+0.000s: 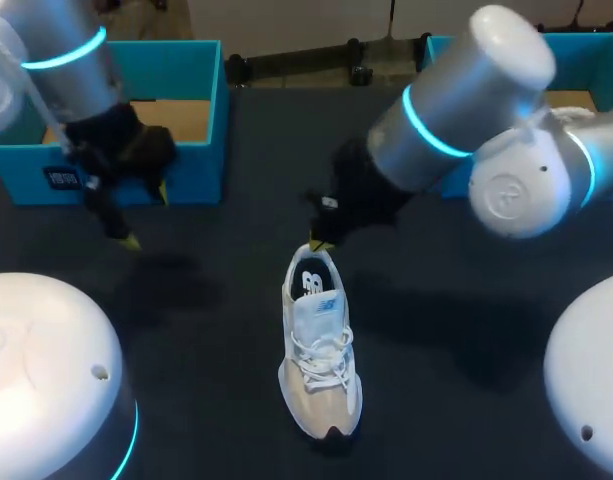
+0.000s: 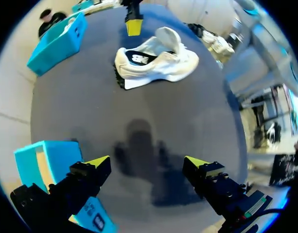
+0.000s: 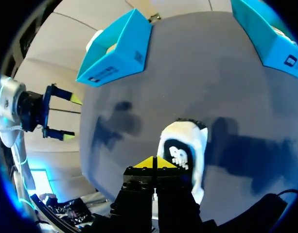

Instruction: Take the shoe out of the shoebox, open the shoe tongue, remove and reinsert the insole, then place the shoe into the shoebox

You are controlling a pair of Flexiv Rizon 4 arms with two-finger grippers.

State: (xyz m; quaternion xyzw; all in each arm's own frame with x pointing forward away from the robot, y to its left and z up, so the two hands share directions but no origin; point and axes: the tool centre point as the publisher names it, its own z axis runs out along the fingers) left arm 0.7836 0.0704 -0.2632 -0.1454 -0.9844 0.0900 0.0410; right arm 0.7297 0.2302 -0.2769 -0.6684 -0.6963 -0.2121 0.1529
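the dark counter (image 1: pixel 216 330) fills the scene. the right arm (image 1: pixel 456 110) comes in from the right and reaches past the far middle. the left arm (image 1: pixel 46 60) stays at the far left.

two teal boxes stand along the far edge. the left shoebox (image 1: pixel 201 130) is at the far left with its brown inside showing. the right shoebox (image 1: pixel 596 45) is at the far right, partly hidden behind the right arm.

the shoe (image 1: pixel 321 350) is out of both boxes. it stands upright on the counter in the near middle, well apart from either box, with its toe pointing near and its heel pointing far. it is white and pale beige with a dark patch at the toe.

the right claw (image 1: pixel 318 245) sits at the heel end of the shoe, just above the opening. in the right wrist view its yellow tips are pressed together, and nothing can be seen between them.

the left claw (image 1: pixel 146 218) hangs over bare counter just in front of the left shoebox, well left of the shoe. its fingers are spread wide with nothing between them.

the white laces (image 1: pixel 324 358) run down the middle of the shoe. the dark insole (image 1: pixel 313 282) with a white mark lies inside the opening.
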